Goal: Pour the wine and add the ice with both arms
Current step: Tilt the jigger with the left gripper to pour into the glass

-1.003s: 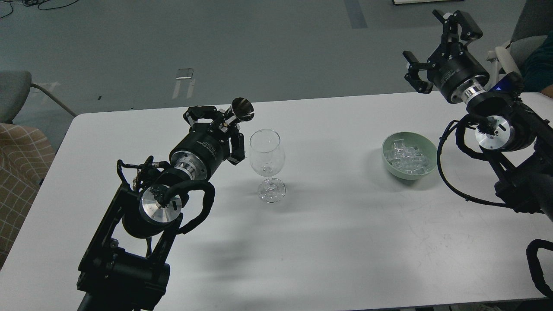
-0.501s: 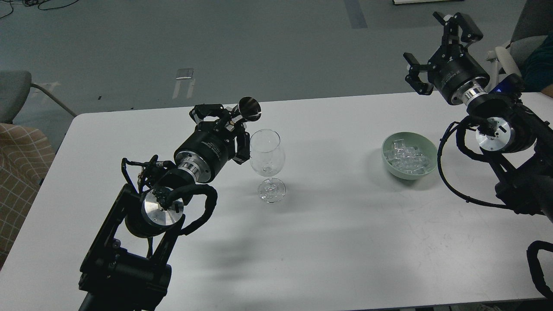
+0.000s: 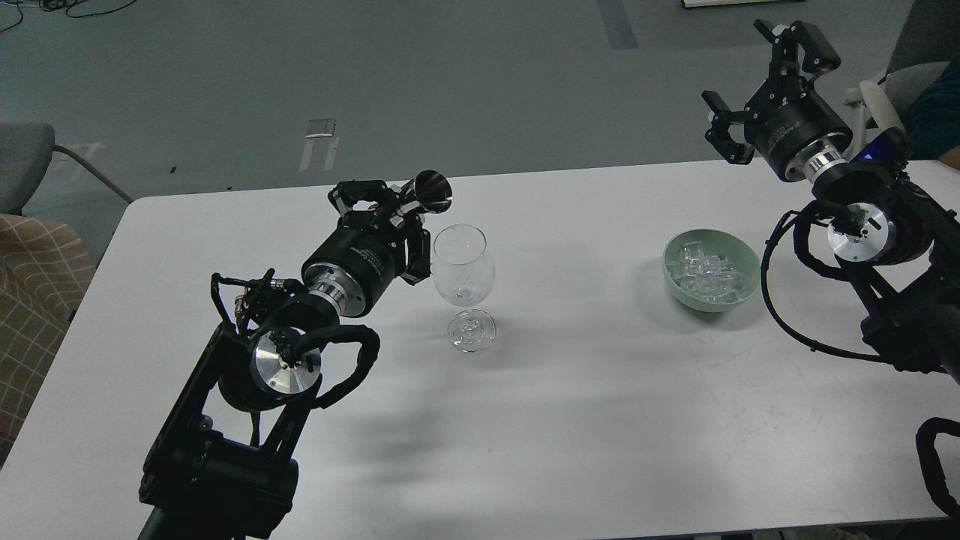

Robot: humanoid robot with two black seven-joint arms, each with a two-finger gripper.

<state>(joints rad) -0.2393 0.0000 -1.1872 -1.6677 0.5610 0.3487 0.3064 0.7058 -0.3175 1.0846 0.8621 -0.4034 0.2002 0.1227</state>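
Note:
An empty clear stemmed wine glass [image 3: 463,274] stands upright on the white table [image 3: 585,390]. My left gripper [image 3: 397,217] is shut on a small dark metal measuring cup [image 3: 431,190], held tilted just above and left of the glass rim. A pale green bowl [image 3: 739,259] to the right holds the heap of clear ice cubes [image 3: 705,271]. My right gripper [image 3: 765,86] is open and empty, raised above the table's far edge, behind and right of the bowl.
A grey chair [image 3: 22,165] and a checked cushion [image 3: 34,300] stand off the table's left end. Another chair and a person's arm [image 3: 930,112] are at the far right. The table's front edge runs along the bottom.
My left gripper moved the cup slightly right, close to the glass rim, then nearly stopped. My right gripper stayed where it was.

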